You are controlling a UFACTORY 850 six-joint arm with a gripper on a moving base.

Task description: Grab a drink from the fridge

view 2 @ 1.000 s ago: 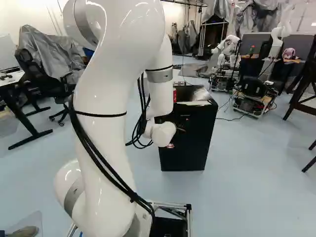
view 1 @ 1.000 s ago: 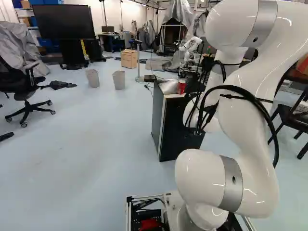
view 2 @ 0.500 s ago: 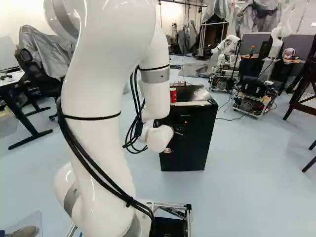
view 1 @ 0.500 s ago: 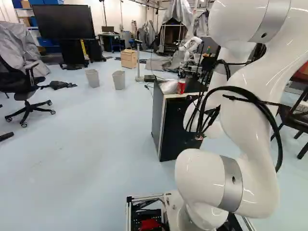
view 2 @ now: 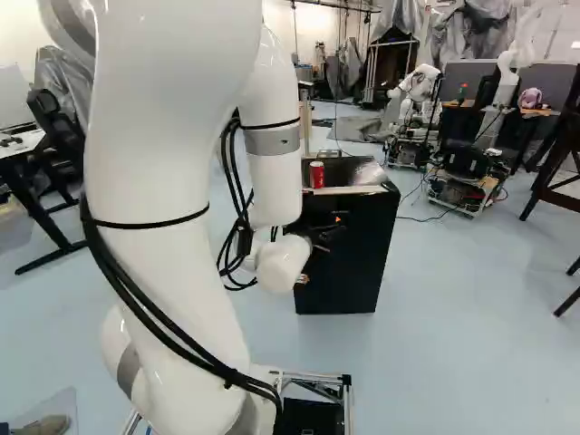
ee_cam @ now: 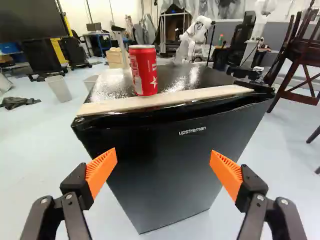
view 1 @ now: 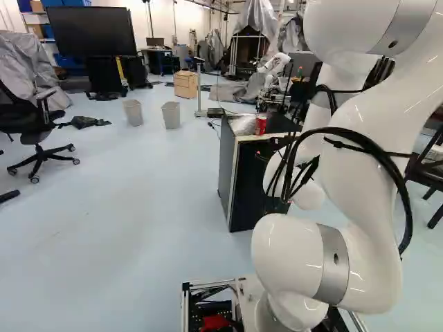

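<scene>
1. The shut fridge [ee_cam: 200, 75] likely called for a slow, square approach to its door [ee_cam: 170, 170].
2. The hand [ee_cam: 163, 154] faced it, fingers wide apart, gripping nothing.
3. The can [ee_cam: 143, 72] stood upright on top, near the front; jolts risked tipping it.

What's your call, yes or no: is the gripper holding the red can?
No, the red can stands on top of the black fridge, while the gripper is open in front of the fridge door.
</scene>
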